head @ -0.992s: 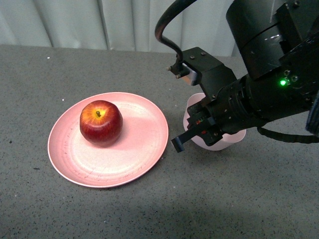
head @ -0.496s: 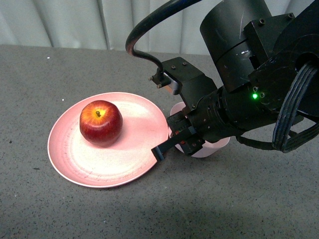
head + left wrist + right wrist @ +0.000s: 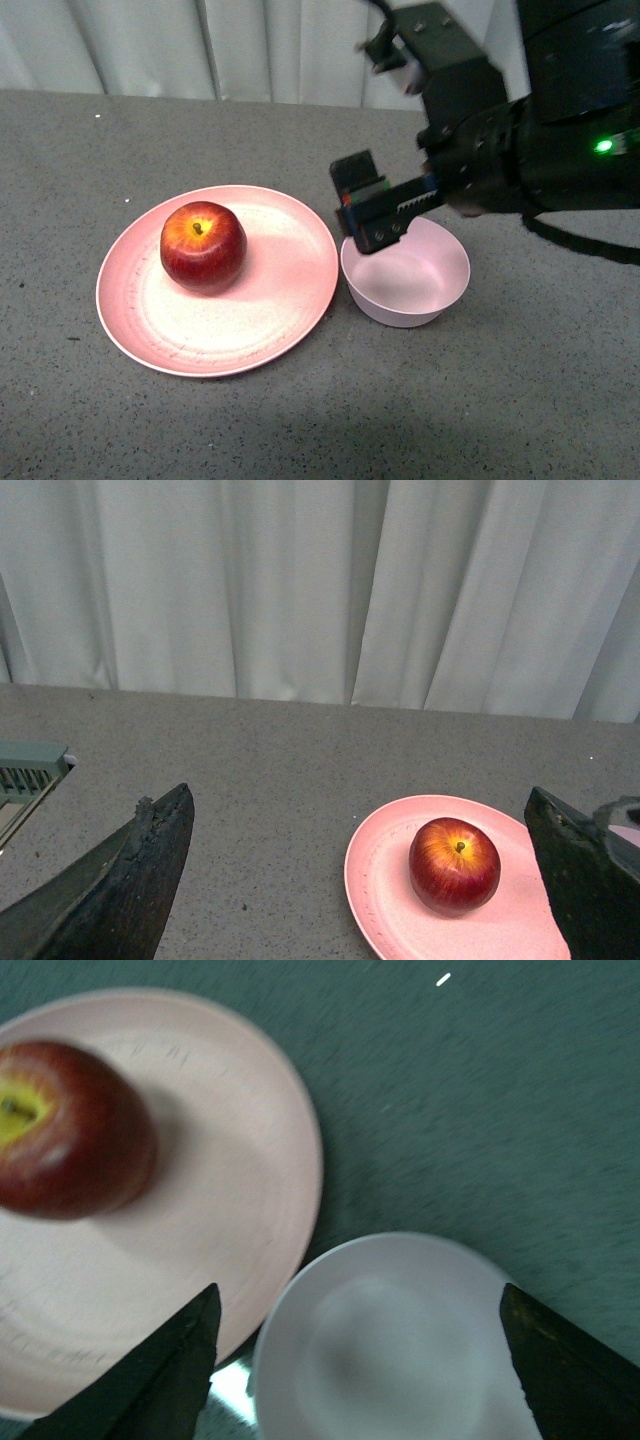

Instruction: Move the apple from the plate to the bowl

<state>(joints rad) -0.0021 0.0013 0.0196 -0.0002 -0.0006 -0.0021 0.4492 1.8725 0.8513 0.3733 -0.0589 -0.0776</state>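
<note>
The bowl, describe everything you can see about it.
The bowl is small, round and deep, pale pink with smooth matte walls, plastic by the look. It stands upright and empty on the grey speckled table, close beside the right edge of the pink plate; whether the two rims touch cannot be told. The open right gripper hovers over the bowl's left rim, holding nothing and apparently not touching it.

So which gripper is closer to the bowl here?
Right. The right gripper hovers open over the bowl, at its rim nearest the plate; the left gripper sits open farther off, beyond that plate.
</note>
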